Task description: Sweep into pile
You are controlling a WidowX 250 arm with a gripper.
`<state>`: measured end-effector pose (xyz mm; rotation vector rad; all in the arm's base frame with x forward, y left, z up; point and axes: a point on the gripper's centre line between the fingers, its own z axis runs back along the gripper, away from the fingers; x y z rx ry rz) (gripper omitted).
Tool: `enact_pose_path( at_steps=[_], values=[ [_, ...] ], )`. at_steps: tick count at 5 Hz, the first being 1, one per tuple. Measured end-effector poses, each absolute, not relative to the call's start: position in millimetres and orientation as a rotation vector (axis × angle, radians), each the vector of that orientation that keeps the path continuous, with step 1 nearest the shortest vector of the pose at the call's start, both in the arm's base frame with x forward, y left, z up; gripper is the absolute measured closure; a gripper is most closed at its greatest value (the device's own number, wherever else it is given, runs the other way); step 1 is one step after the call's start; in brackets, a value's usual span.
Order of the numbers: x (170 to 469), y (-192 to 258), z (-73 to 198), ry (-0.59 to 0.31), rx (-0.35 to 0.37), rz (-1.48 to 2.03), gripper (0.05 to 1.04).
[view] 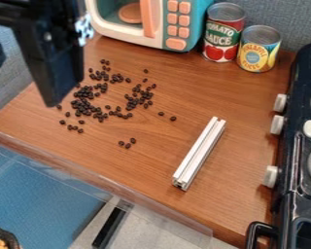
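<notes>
The hand hangs over the table, wide open. Scattered beans lie just beside it, the pale bar well to its right. Sweeping seems unbegun; grasping the bar probably comes next. The bar's long axis slants, far end toward the yellow can.

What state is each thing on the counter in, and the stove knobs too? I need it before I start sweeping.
Dark beans: unpiled; loose clusters, with strays around them
White bar: lying flat, apart from the beans
Red can: upright
Yellow can: upright
Toy microwave door: looks shut
Stove knobs: in place; settings cannot be told
</notes>
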<state>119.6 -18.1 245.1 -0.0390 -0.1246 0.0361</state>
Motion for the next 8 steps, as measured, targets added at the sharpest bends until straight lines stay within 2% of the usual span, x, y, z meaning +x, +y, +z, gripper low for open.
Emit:
enact_pose_path(
  at_steps=[1,2,4,5,6,7,8],
  values=[
    [120,-18,243,-0.120,-0.040,0.055,0.082],
    [153,-27,213,-0.095,-0.027,0.090,0.082],
    [206,-33,163,-0.040,-0.050,0.027,0.083],
    [224,-36,135,-0.047,-0.059,-0.028,0.083],
    [235,-35,112,-0.091,-0.058,0.019,0.083],
    [249,-35,95,-0.136,-0.059,0.051,0.083],
    [258,-35,80,-0.139,-0.049,0.072,0.083]
  ],
)
